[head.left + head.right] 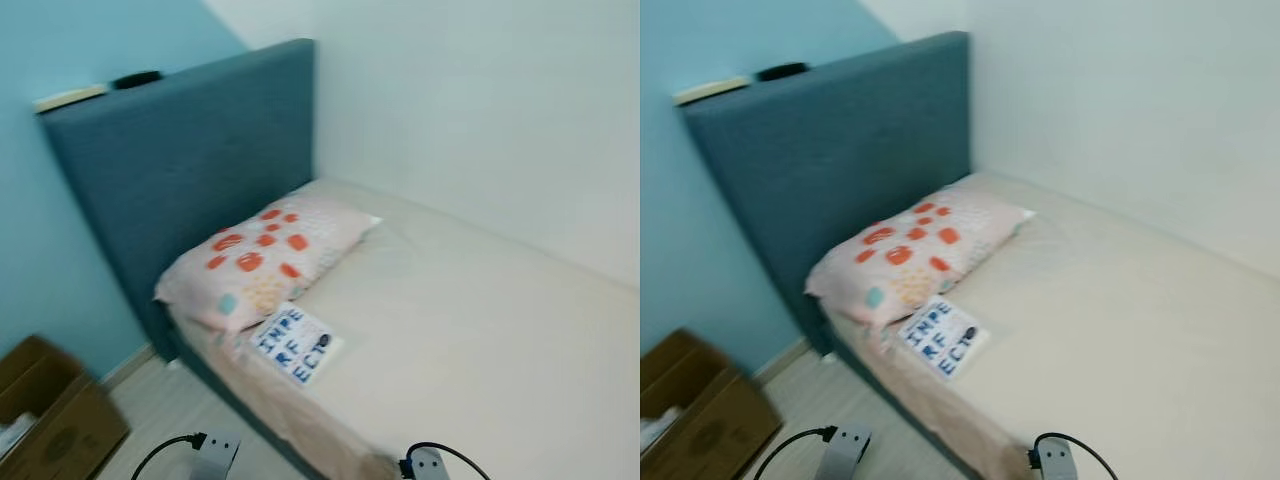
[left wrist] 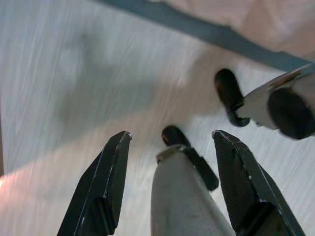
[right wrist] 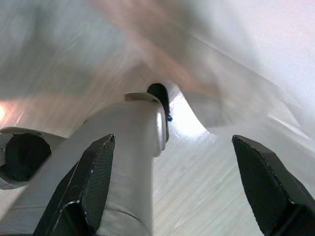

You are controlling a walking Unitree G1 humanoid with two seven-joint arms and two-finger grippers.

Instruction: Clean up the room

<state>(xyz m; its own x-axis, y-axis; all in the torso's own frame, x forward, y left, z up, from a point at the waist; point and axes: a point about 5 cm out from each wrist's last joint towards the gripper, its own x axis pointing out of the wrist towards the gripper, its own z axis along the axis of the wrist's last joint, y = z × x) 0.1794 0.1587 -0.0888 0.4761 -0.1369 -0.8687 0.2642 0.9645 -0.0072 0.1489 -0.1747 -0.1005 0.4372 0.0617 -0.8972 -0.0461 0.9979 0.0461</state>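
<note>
A book point(image 1: 297, 343) with a white cover and blue letters lies on the bed point(image 1: 470, 330) near its front edge, just below a pillow point(image 1: 262, 256) with orange spots. Both arms hang low. My left gripper point(image 2: 170, 147) is open over the pale floor, with the robot's own leg between its fingers in the wrist view. My right gripper point(image 3: 172, 147) is open too, pointing down beside the bed's edge. Only the tops of the two arms point(image 1: 215, 450) show at the bottom of the eye views.
A blue headboard point(image 1: 190, 160) stands against the teal wall, with a flat pale thing point(image 1: 70, 97) and a dark thing point(image 1: 137, 78) on top. A brown cardboard box point(image 1: 45, 410) sits on the floor at left. A white wall runs along the bed's far side.
</note>
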